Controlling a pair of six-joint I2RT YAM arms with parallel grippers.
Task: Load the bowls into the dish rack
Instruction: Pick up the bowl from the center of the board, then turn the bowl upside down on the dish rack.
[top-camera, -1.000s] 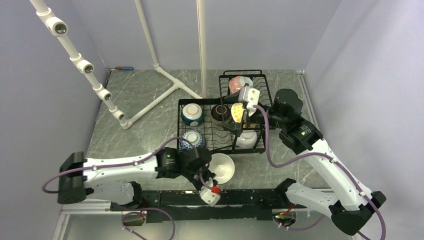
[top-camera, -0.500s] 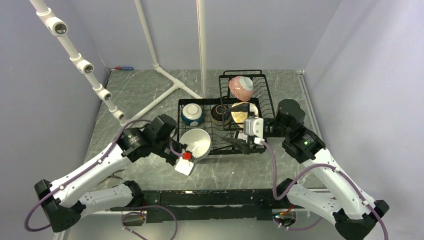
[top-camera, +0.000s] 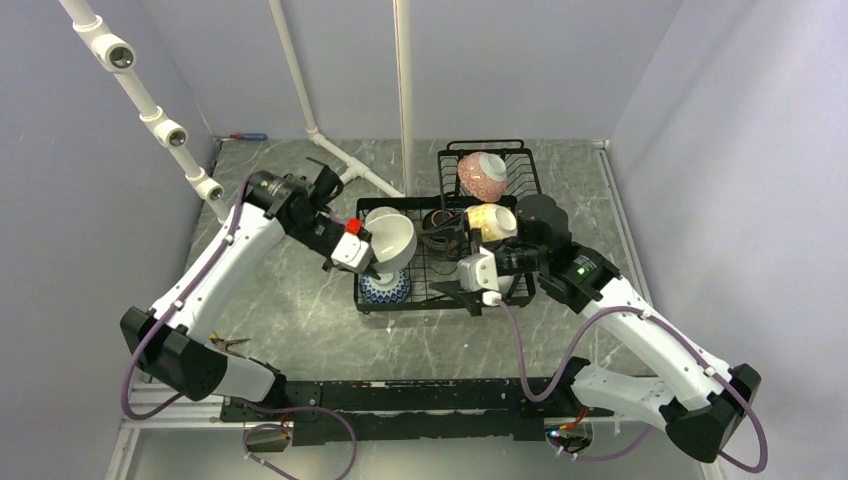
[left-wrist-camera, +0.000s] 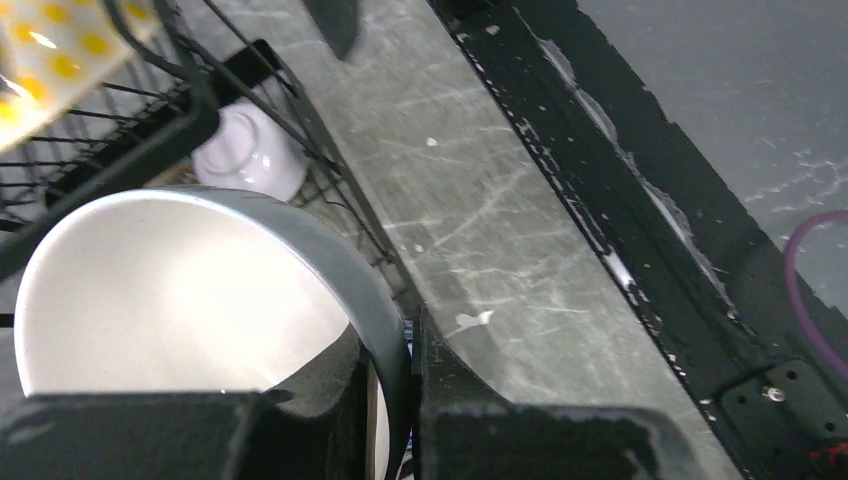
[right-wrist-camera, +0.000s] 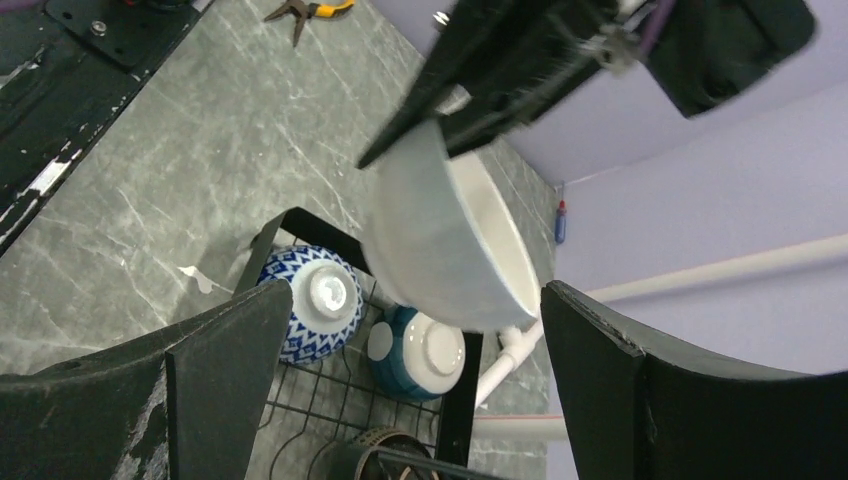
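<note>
My left gripper (top-camera: 372, 258) is shut on the rim of a plain white bowl (top-camera: 393, 236), holding it tilted above the left end of the black wire dish rack (top-camera: 440, 302). The left wrist view shows the jaws pinching the rim (left-wrist-camera: 395, 385) of that bowl (left-wrist-camera: 180, 290). Below it in the rack are a dark blue-patterned bowl (right-wrist-camera: 315, 300) and a teal-and-white bowl (right-wrist-camera: 420, 355), both upside down. A yellow-dotted bowl (top-camera: 492, 222) and a brown bowl (top-camera: 438, 224) sit mid-rack, and a pink bowl (top-camera: 482, 173) sits in the raised basket. My right gripper (top-camera: 468, 285) is open and empty at the rack's front.
The white pipe frame (top-camera: 330, 160) stands on the table behind and left of the rack. An upside-down white bowl (left-wrist-camera: 250, 150) sits in the rack's front right part. Pliers (top-camera: 235, 345) lie near the table's front left edge. Purple walls close in both sides.
My left arm carried the white bowl from the table front to above the rack's left end. My right gripper left the yellow-dotted bowl in the rack and moved to the rack's front.
</note>
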